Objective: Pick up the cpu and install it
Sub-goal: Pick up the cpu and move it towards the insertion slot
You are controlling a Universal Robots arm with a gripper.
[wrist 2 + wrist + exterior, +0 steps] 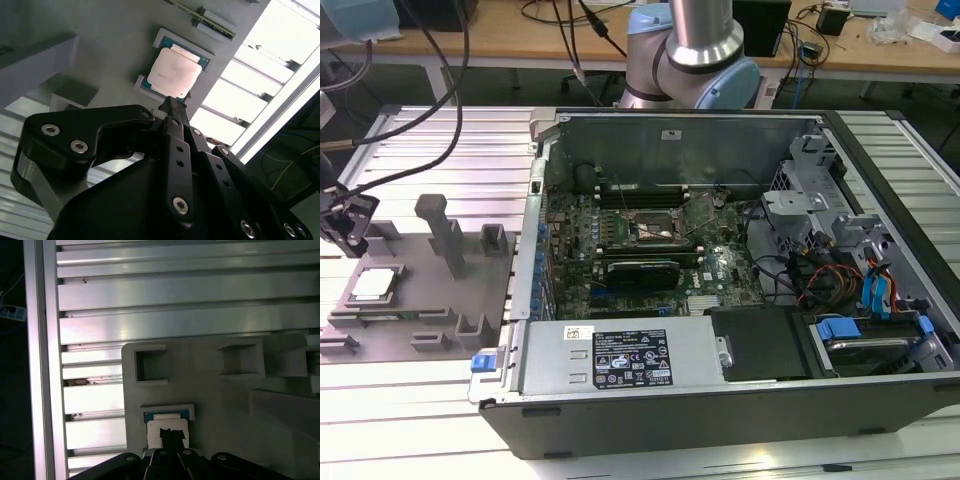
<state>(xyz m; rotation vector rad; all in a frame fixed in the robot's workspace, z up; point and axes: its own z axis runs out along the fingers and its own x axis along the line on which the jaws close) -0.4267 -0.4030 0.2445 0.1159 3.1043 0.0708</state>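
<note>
The cpu (375,284), a flat square chip with a pale metal top, lies in a recess of the grey plastic fixture (425,262) at the exterior view's left. My gripper (345,222) hangs above and just behind the chip, apart from it. In the second wrist view the dark fingers (176,125) meet in a single tip (173,104) at the edge of the cpu (174,72). In the first wrist view the gripper (171,434) partly covers the cpu (154,432). The gripper is shut and holds nothing. The black-and-metal socket frame (655,228) sits on the motherboard inside the open computer case.
The open computer case (720,300) lies on the ribbed aluminium table (420,420), with its power supply (620,355) at the front and cables at the right. Upright grey blocks (438,228) stand on the fixture near the chip. The robot's base (690,60) stands behind the case.
</note>
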